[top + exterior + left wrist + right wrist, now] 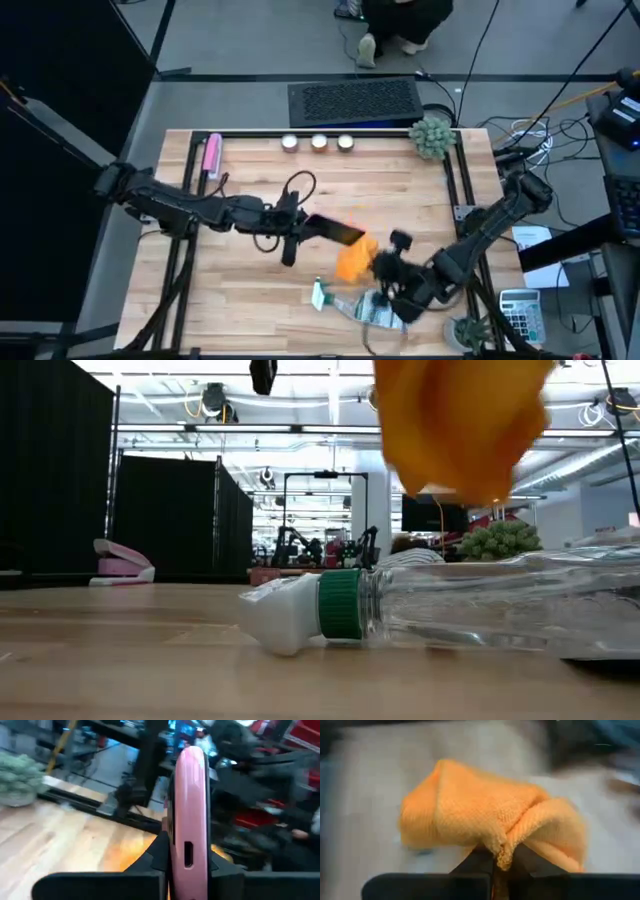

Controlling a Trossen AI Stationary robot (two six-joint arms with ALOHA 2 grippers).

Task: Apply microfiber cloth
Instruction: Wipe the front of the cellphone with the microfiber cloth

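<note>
Orange folded microfiber cloth (354,260) is hanging clamped in the right gripper (375,263) above the wooden table (250,290). Left gripper (300,226) is gripping a pink-cased black phone (334,230) just left of it.

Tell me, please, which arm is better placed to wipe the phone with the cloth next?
The right: its hand already grips the orange cloth, lifted beside the phone, which the left hand holds.
</note>
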